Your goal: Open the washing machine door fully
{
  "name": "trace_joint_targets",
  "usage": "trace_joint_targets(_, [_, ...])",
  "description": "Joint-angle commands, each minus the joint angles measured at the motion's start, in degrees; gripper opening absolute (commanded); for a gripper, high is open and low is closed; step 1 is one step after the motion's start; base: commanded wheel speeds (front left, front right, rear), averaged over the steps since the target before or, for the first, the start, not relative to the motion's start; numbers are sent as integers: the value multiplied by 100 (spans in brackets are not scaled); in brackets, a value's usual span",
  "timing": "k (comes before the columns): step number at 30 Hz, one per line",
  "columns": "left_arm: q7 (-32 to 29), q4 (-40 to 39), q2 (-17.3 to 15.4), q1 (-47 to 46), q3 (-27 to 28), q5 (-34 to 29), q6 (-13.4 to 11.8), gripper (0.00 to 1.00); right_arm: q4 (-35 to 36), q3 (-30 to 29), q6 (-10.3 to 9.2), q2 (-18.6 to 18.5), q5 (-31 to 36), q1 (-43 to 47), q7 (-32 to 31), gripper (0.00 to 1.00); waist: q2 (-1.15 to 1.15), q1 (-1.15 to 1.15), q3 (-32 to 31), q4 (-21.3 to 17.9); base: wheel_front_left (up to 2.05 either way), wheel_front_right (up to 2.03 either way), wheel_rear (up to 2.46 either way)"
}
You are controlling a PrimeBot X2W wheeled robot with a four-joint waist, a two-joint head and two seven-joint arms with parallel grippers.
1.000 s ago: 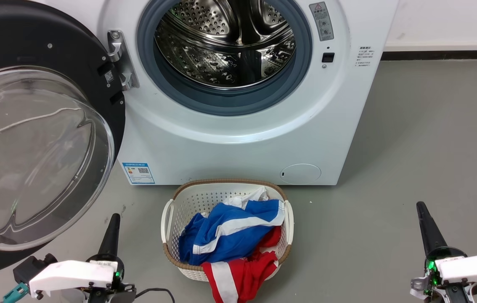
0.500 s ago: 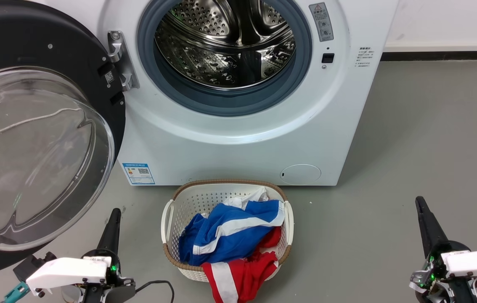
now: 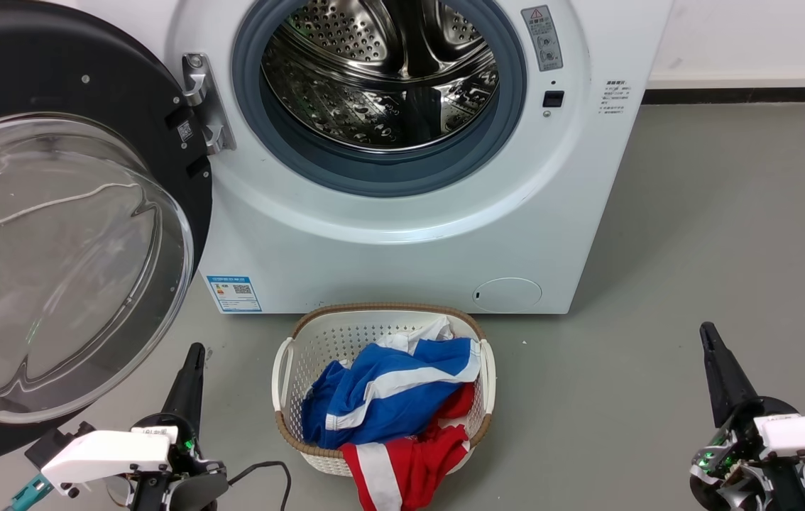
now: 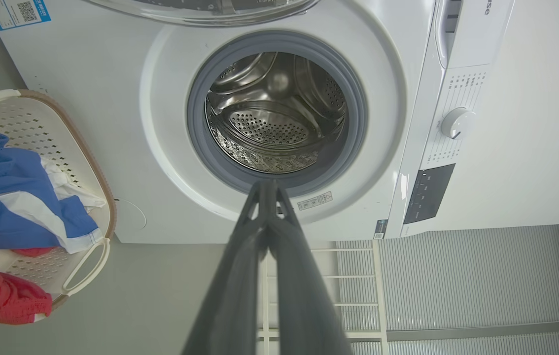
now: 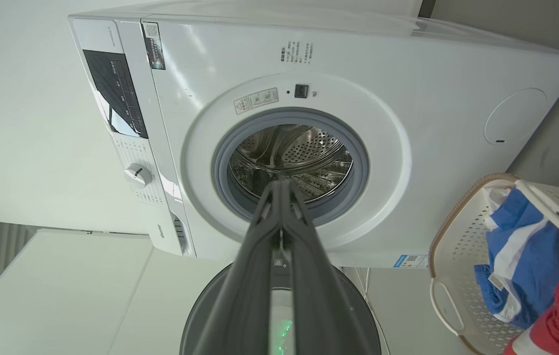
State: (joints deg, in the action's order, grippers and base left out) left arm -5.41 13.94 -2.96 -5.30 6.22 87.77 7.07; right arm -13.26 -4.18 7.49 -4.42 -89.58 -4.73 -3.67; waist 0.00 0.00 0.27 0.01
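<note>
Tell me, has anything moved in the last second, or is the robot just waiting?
Only slightly. In the head view the left gripper and right gripper both crept a little up the view, toward the washing machine, shut and holding nothing. The washing machine door stayed swung open, untouched, and the laundry basket did not move.
</note>
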Motion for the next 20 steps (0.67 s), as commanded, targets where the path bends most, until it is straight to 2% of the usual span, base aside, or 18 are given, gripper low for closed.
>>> trace_joint_targets(1, [-45, 3, 5, -89, 23, 115, 38, 0, -22, -13, 0, -3, -111, -102, -35, 0, 0, 0, -1, 0, 0, 0, 0])
trace_joint_targets(10, [-135, 19, 11, -126, 44, 475, 55, 0, -81, -37, 0, 11, -458, -169, -143, 0, 0, 0, -8, -1, 0, 0, 0])
trace_joint_targets(20, [-133, 19, 11, -122, 42, 468, 55, 0, -79, -60, 0, 33, -430, -178, -161, 0, 0, 0, -9, -1, 0, 0, 0])
